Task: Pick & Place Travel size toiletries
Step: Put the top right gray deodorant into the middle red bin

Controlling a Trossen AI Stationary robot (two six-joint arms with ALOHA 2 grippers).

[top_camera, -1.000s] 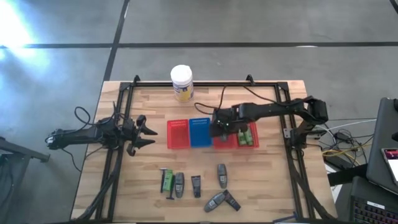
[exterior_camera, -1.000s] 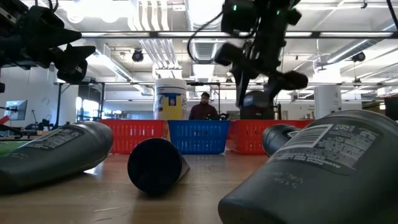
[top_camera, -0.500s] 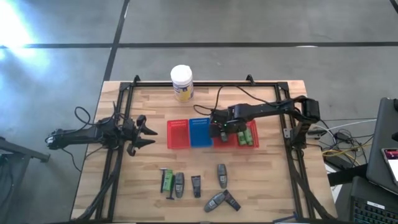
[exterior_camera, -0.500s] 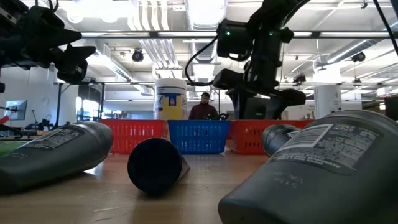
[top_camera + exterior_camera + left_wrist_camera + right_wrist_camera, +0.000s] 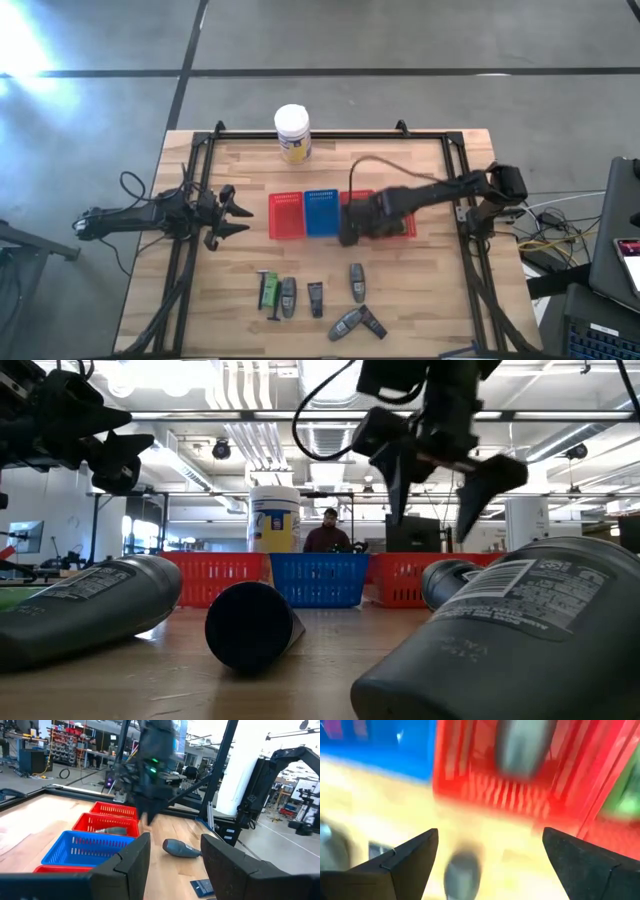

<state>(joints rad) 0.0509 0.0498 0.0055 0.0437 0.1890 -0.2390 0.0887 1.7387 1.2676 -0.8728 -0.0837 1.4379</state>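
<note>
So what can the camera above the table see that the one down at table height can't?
Only the high view shows the whole layout: four baskets in a row, red, blue, red and red, with the toiletries spread out in front, and the left gripper waiting left of the baskets. Only the low view shows a person behind the table and the right gripper with open jaws. Both show the white jar.

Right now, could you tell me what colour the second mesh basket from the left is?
The second basket from the left is blue, with red baskets either side; the high view shows it best.
</note>
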